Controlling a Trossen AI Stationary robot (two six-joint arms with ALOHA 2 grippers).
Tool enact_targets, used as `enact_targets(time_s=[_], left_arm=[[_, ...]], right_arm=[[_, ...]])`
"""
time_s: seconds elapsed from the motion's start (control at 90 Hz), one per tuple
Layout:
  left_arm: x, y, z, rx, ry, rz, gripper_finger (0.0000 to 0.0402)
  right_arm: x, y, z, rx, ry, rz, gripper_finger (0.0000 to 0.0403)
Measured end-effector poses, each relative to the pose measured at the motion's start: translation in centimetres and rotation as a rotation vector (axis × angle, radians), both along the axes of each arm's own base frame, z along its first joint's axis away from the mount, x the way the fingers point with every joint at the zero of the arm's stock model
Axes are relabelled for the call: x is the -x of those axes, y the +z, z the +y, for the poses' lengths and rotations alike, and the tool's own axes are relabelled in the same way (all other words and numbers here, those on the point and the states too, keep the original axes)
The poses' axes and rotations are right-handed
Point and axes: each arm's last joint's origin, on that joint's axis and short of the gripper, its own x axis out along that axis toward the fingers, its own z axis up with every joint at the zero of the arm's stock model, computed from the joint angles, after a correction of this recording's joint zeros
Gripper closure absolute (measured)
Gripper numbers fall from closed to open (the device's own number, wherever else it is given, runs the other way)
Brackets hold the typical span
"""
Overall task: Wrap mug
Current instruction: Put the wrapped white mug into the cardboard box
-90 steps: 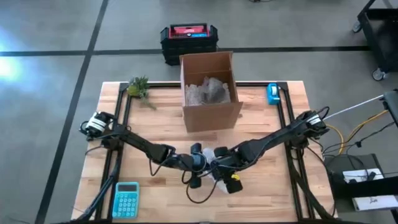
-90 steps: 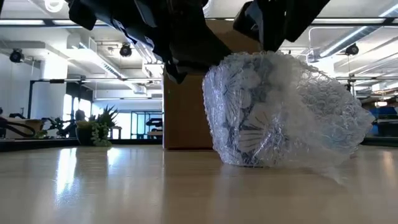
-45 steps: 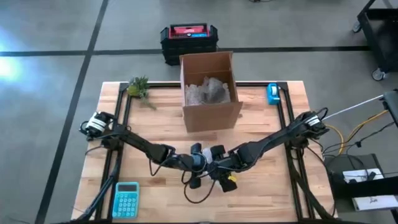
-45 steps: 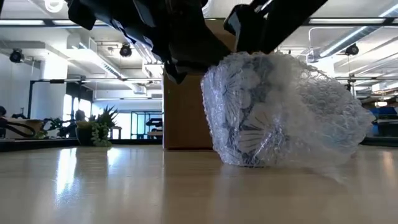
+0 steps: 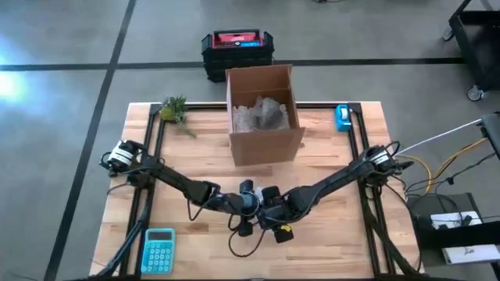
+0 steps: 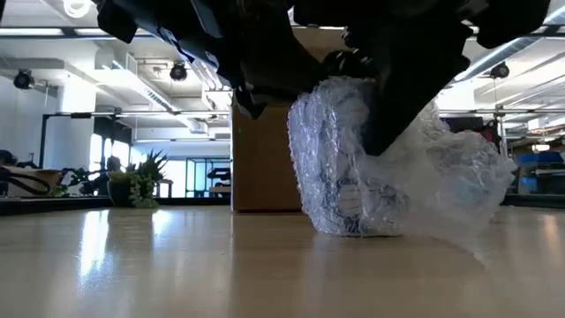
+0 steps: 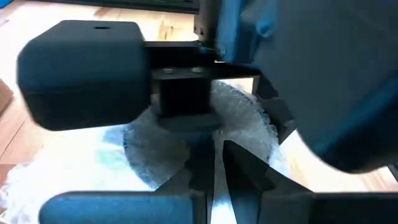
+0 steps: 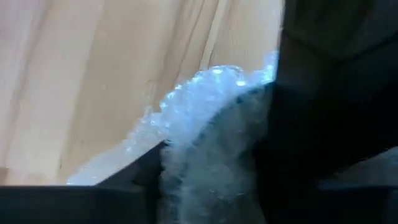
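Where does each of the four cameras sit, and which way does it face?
High view: overhead, straight down on table, box, both arms.
Low view: tabletop height, level across at the wrapped mug; arms overhead.
Left wrist view: on left arm, facing bubble wrap; dark arm parts block it.
Right wrist view: on right arm, facing the wrap against wood.
All four share the wrapped mug.

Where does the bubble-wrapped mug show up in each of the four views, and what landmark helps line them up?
High view: wrapped mug lower centre, mostly hidden under both grippers.
Low view: mug centre, sitting on the table, a dark arm across its front.
Left wrist view: bubble wrap mid-frame behind the dark fingers.
Right wrist view: wrap centre, against the wood.
Shared landmark: cardboard box, seen behind the mug in the low view.
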Motion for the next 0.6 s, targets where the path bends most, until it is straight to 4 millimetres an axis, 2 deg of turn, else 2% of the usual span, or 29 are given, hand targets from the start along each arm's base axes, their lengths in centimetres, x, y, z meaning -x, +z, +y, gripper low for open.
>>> enact_targets(time_s=[0.144,0.2,0.411,0.6], left_arm=[[0.3,0.6,0.0,0.001,-0.004,0.002,0.0379],[0.6,1.3,0.1,0.006,-0.009,-0.005,0.0379],[2.4,4.5,0.0,0.019,-0.029,-0.035,0.0379],[5.2,7.0,0.7,-0.005,0.034,0.036,0.0379]], right_arm=[[0.1,0.1,0.0,-0.001,0.032,0.016,0.0361],[0.2,0.3,0.0,0.002,0.031,0.025,0.0381],[0.8,2.2,-0.2,0.021,0.059,0.026,0.0367],[1.7,7.6,-0.4,0.007,0.108,-0.070,0.0377]])
